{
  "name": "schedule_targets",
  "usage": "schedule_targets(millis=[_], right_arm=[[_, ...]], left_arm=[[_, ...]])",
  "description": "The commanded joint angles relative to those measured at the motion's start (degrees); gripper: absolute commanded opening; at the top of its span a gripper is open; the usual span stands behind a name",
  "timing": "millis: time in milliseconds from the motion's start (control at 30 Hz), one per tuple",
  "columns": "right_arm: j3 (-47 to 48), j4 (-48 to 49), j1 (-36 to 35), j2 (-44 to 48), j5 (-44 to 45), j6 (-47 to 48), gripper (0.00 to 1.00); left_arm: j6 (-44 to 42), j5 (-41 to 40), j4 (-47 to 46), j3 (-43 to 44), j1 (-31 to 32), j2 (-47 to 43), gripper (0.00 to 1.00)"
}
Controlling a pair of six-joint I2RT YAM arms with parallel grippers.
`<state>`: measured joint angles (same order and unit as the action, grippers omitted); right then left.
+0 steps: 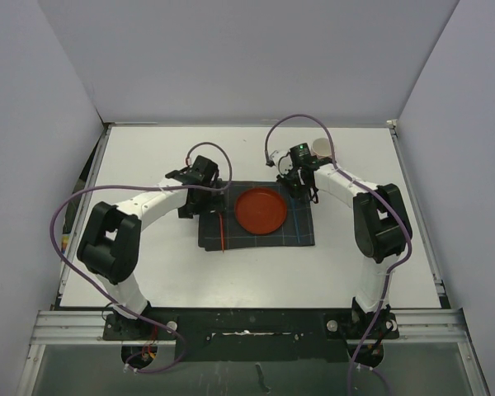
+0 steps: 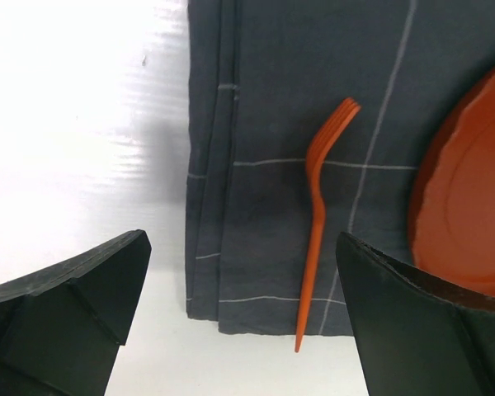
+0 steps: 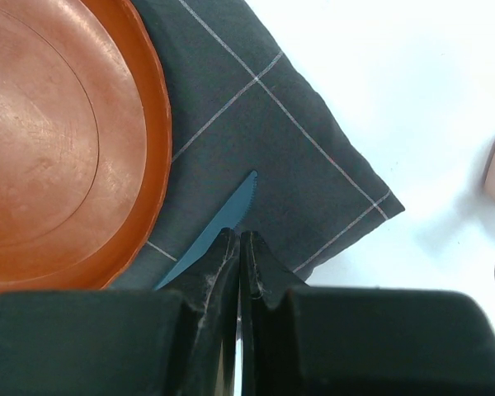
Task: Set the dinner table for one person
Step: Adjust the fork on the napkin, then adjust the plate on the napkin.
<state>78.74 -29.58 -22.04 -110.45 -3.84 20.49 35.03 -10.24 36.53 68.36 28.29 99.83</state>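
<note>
Wide apart at the left tool [image 2: 240, 239], hanging empty above an orange fork [image 2: 317, 214] on the dark grid mat [image 1: 299, 233], left of the red plate [image 1: 261, 210]. Pressed together at the right tool [image 3: 239, 241], just over a blue knife [image 3: 228, 209] on the mat's right side. Underneath it all, the white table [image 1: 140, 157], mat near its middle.

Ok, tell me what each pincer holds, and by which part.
Left pincer: open, nothing held; the fork lies free below. Right pincer: shut over the blue knife; whether it grips cannot be told.
</note>
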Motion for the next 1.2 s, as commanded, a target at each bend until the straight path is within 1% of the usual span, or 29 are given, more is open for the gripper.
schedule_targets(millis=[0, 100, 400, 600, 800, 1167], right_arm=[[0.39, 2.38, 0.76, 1.45, 0.57, 0.56, 0.0], [0.24, 2.43, 1.02, 1.32, 0.42, 0.6, 0.0], [-0.38, 2.6, 2.2, 1.86, -0.16, 0.6, 0.0], [-0.52, 2.6, 2.95, 2.17, -0.6, 0.51, 0.0], [-0.57, 2.43, 3.12, 2.0, -0.62, 0.51, 0.0], [-0.94, 2.34, 3.4, 2.2, -1.0, 0.51, 0.0]], left_arm=[[-1.53, 0.39, -3.02, 4.95, -0.17, 1.44, 0.97], [-2.32, 0.13, -3.36, 5.47, -0.21, 1.47, 0.98], [-3.27, 1.01, -4.69, 5.94, -1.05, 6.02, 0.97], [-4.58, 0.83, -4.63, 7.86, -1.3, 7.96, 0.97], [-5.2, 0.82, -4.38, 8.41, -1.79, 7.79, 0.97], [-5.32, 0.7, -5.14, 5.64, -2.45, 7.39, 0.96]])
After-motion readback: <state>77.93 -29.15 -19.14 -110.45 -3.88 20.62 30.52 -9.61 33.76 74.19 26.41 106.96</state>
